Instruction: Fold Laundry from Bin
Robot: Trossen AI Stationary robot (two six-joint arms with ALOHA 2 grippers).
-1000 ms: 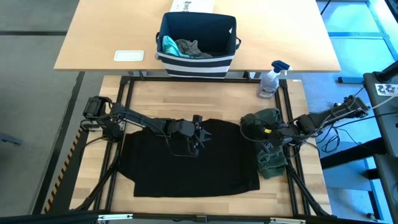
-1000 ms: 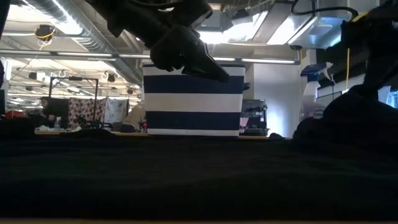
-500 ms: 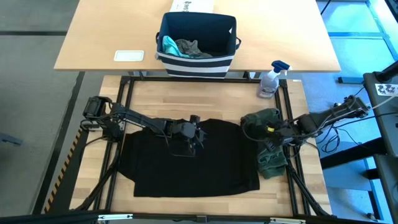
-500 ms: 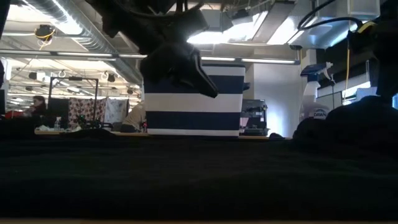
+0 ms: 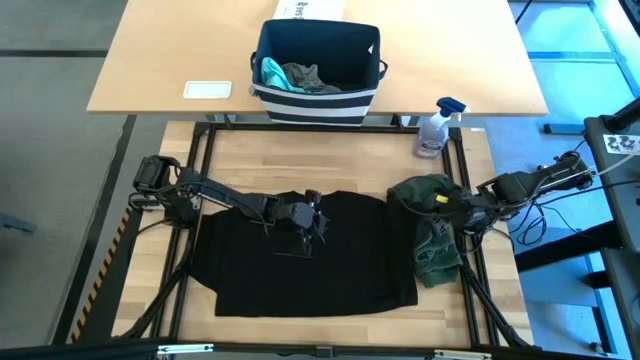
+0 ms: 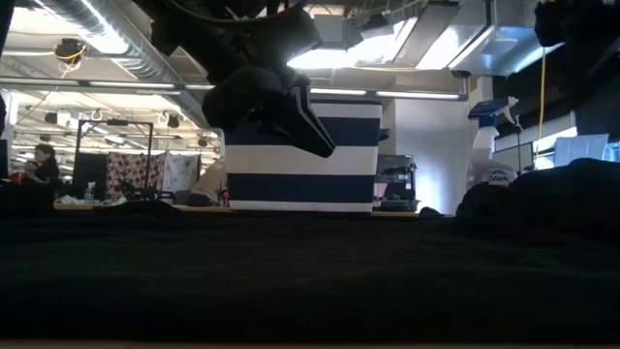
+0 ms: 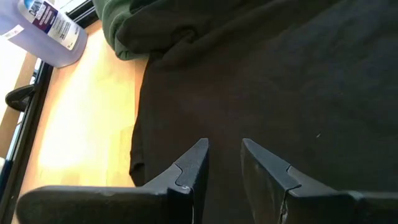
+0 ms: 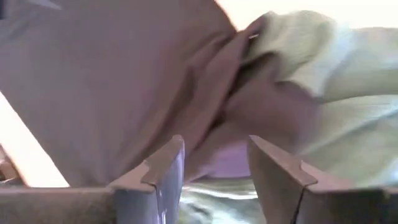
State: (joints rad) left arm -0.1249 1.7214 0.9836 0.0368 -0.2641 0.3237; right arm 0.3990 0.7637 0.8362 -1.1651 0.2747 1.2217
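Black T-shirt (image 5: 300, 265) spread flat, olive-green piece (image 5: 430, 215) crumpled beside it — both grippers' fingers apart

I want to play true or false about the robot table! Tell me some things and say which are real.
1. The black T-shirt lies spread out on the table. True.
2. The bin is empty. False: teal and grey cloth sit inside it.
3. The left pincer hovers over the black T-shirt, holding nothing. True.
4. The spray bottle is tipped over. False: it stands upright.
5. The olive-green piece lies at the right of the black T-shirt, by the right pincer. True.
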